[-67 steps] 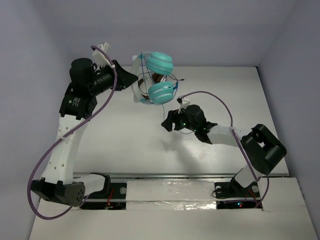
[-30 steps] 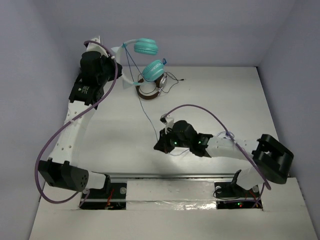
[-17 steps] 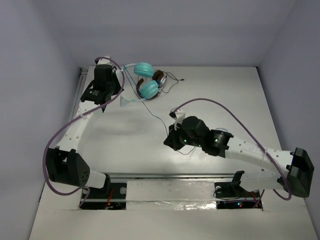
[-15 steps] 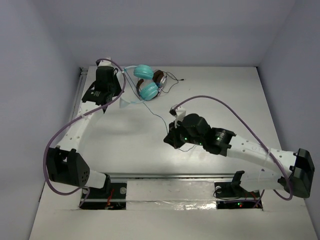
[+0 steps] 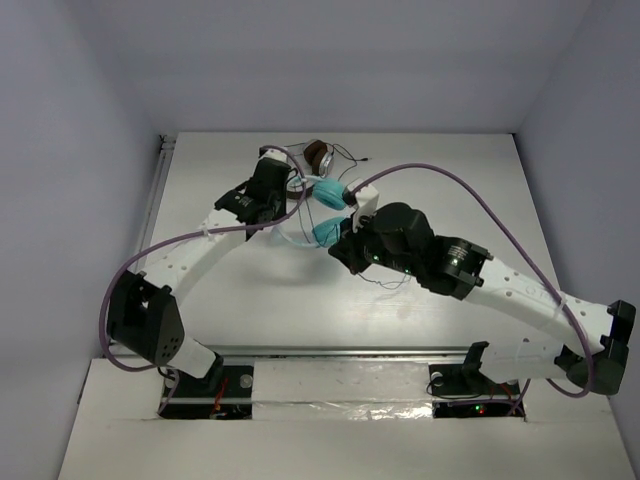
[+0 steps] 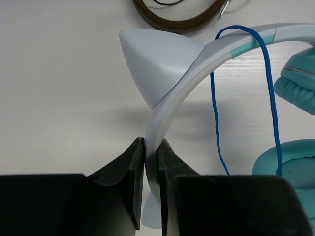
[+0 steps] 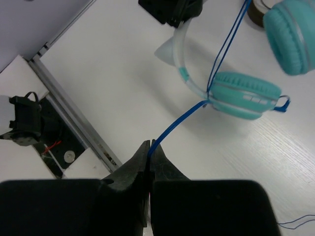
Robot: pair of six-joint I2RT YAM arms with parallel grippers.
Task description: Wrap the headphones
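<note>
The headphones (image 5: 330, 192) hang over the middle of the table, with two teal ear cups (image 7: 243, 96) and a white headband (image 6: 167, 103). My left gripper (image 6: 151, 150) is shut on the headband, just below its pointed white cat-ear fin. In the top view the left gripper (image 5: 290, 198) sits directly left of the cups. The thin blue cable (image 6: 214, 108) loops over the headband and runs down from the lower cup. My right gripper (image 7: 151, 143) is shut on that blue cable (image 7: 179, 123), a short length from the cup. From above, the right gripper (image 5: 340, 250) is just below the cups.
Brown-and-silver headphones (image 5: 318, 155) with a dark cable lie on the table behind the teal ones, and their brown headband (image 6: 177, 12) is at the top of the left wrist view. A metal rail (image 7: 69, 113) borders the table's near edge. Loose cable lies on the table (image 5: 385, 285).
My left gripper has carried the headphones from the back toward the table's middle. My right gripper has moved up close to the ear cups, now pinching the cable.
</note>
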